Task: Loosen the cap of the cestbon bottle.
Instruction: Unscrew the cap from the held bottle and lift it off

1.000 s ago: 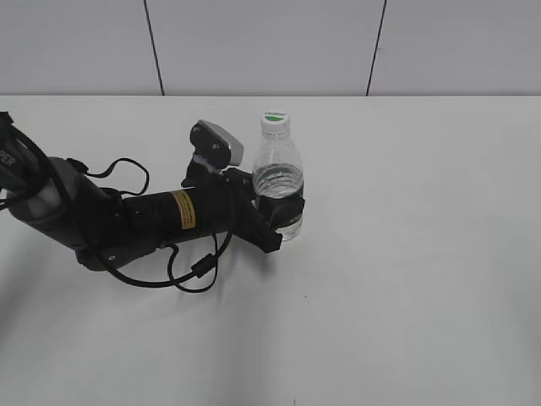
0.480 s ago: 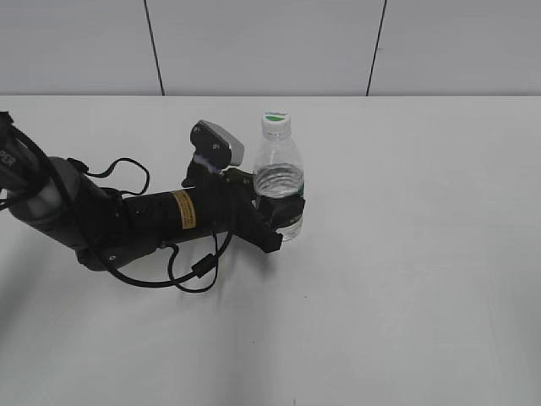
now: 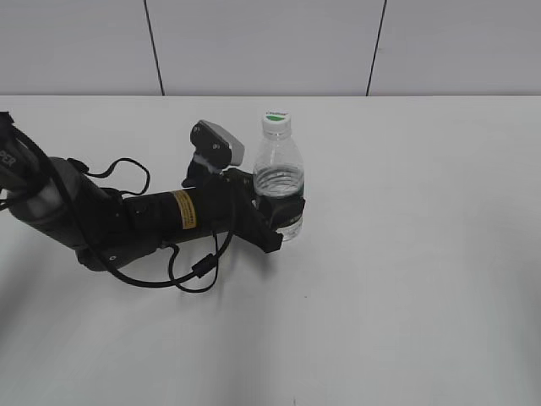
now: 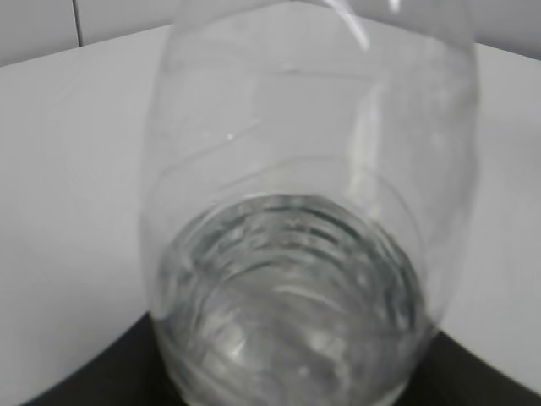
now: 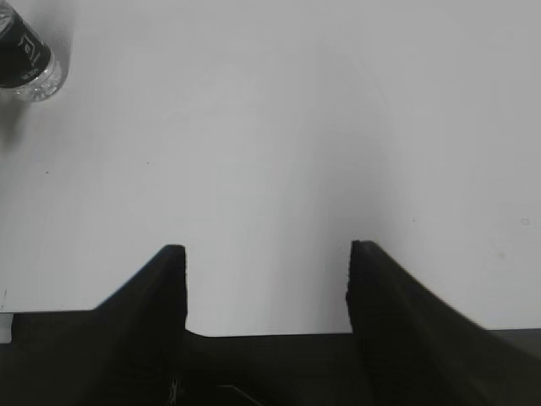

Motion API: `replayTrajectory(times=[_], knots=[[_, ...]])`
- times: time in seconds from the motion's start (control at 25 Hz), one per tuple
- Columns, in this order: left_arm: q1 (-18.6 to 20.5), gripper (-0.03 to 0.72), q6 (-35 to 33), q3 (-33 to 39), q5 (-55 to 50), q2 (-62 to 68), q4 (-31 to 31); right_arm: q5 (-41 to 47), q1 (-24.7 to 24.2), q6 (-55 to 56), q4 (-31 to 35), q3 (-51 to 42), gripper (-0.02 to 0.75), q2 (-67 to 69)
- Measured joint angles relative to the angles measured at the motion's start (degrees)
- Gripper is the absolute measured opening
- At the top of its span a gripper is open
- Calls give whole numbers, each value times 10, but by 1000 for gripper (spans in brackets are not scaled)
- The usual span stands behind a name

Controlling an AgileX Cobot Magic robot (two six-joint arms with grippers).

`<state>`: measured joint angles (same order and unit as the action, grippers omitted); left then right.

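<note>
The bottle [image 3: 279,182] stands upright on the white table [image 3: 406,254], a little left of the middle and toward the back. Its white cap [image 3: 275,123] with the green mark sits on top, with nothing touching it. There is water in the lower part, and the dark label band is mostly hidden by black fingers.

The left arm lies low across the table from the left edge, cables looping beside it, and its gripper, the left gripper [image 3: 283,216], is clamped around the bottle's lower body at the label. From the left wrist camera the clear ribbed bottle [image 4: 308,220] fills the picture, with the dark fingers [image 4: 93,381] showing at the bottom corners on either side of it.

The right gripper [image 5: 266,279] cannot be seen from the outside camera. In its own camera view its two dark fingers stand wide apart over bare table, holding nothing, and the bottle's base [image 5: 25,59] shows in the far upper left corner, well away from it.
</note>
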<state>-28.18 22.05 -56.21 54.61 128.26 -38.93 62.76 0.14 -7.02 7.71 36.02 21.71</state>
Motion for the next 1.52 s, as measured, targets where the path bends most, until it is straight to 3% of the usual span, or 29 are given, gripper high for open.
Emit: replayTrajectory(times=[0.2, 0.52, 0.96, 1.2, 1.52], knots=[[0, 365, 0, 0, 0, 0, 0, 17, 0, -2, 7, 93, 465, 159], [0, 363, 0, 0, 1, 0, -1, 32, 6, -17, 83, 244, 465, 409], [0, 363, 0, 0, 1, 0, -1, 62, 183, 97, 35, 475, 465, 687], [0, 363, 0, 0, 3, 0, -1, 64, 228, 125, 33, 612, 465, 792], [0, 363, 0, 0, 3, 0, -1, 65, 245, 133, 27, 719, 465, 849]])
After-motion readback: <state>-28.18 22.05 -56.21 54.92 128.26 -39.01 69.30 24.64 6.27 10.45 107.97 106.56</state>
